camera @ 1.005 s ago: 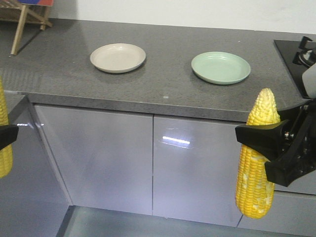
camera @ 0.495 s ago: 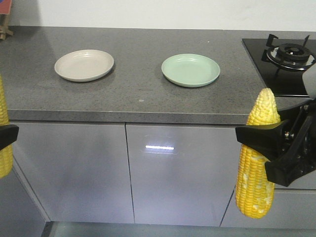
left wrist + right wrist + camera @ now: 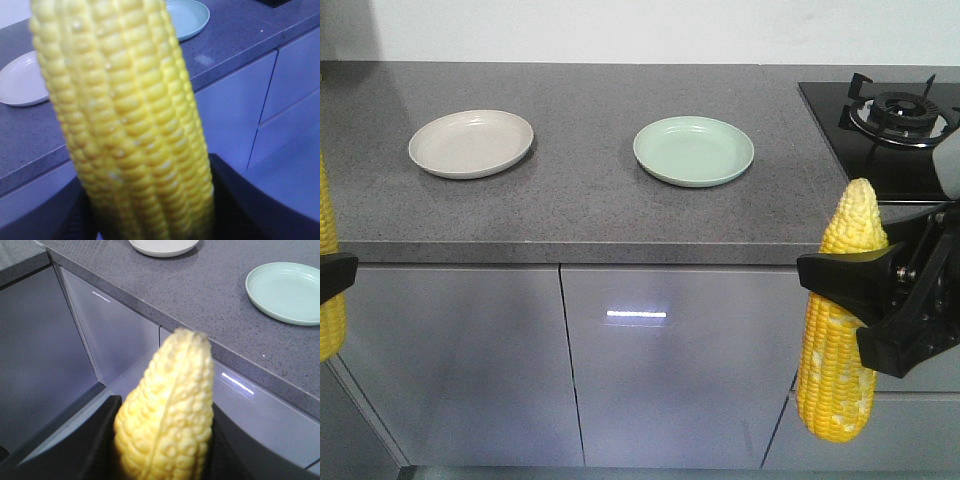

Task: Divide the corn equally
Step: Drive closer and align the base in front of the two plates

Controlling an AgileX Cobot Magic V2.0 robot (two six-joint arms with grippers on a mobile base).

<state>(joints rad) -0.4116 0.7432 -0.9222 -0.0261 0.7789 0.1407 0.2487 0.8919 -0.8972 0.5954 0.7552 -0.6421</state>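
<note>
Two yellow corn cobs are held upright in front of the counter, below its top edge. My right gripper [image 3: 855, 290] is shut on one corn cob [image 3: 840, 330], tip up; the right wrist view shows that cob [image 3: 170, 410] between the black fingers [image 3: 95, 440]. At the picture's left edge, my left gripper [image 3: 332, 275] is shut on the other corn cob [image 3: 328, 230], which fills the left wrist view [image 3: 125, 115]. On the counter lie an empty beige plate [image 3: 470, 143] and an empty green plate [image 3: 693, 150], side by side.
The grey stone counter [image 3: 590, 215] runs across the view with glossy grey cabinet doors [image 3: 660, 370] below it. A black gas hob [image 3: 895, 115] sits at the counter's right end. A white wall stands behind.
The whole scene has slid left in the front view: both plates sit further left and the hob shows more. Both grippers hold their cobs as before.
</note>
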